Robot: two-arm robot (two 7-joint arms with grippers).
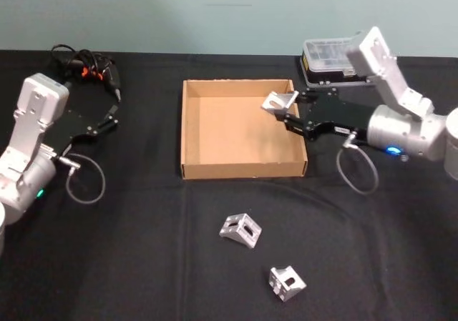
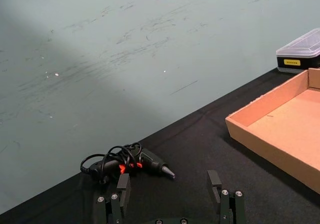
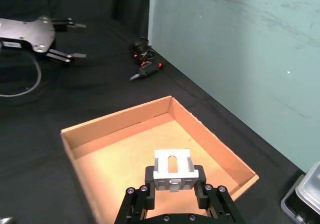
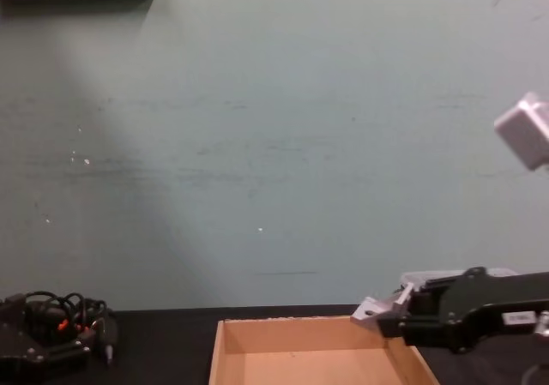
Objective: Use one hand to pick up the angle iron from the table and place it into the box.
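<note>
My right gripper (image 1: 288, 111) is shut on a silver angle iron (image 1: 278, 101) and holds it in the air over the right rear part of the tan cardboard box (image 1: 190, 131). In the right wrist view the angle iron (image 3: 172, 168) sits clamped between the black fingers (image 3: 149, 178) above the box floor (image 3: 125, 156). The chest view shows the same angle iron (image 4: 376, 309) just above the box rim (image 4: 300, 321). Two more angle irons (image 1: 240, 229) (image 1: 287, 283) lie on the black table (image 1: 143, 249) in front of the box. My left gripper (image 1: 112, 113) rests open at the far left, with its fingers (image 2: 215, 184) spread and nothing between them.
A small black case with a clear lid (image 1: 330, 60) stands behind the right arm. A black tool with a coiled cable (image 1: 89, 67) lies at the back left, near the left gripper. Cable loops (image 1: 86, 181) (image 1: 356, 169) hang from both wrists. A pale green wall (image 4: 274, 145) backs the table.
</note>
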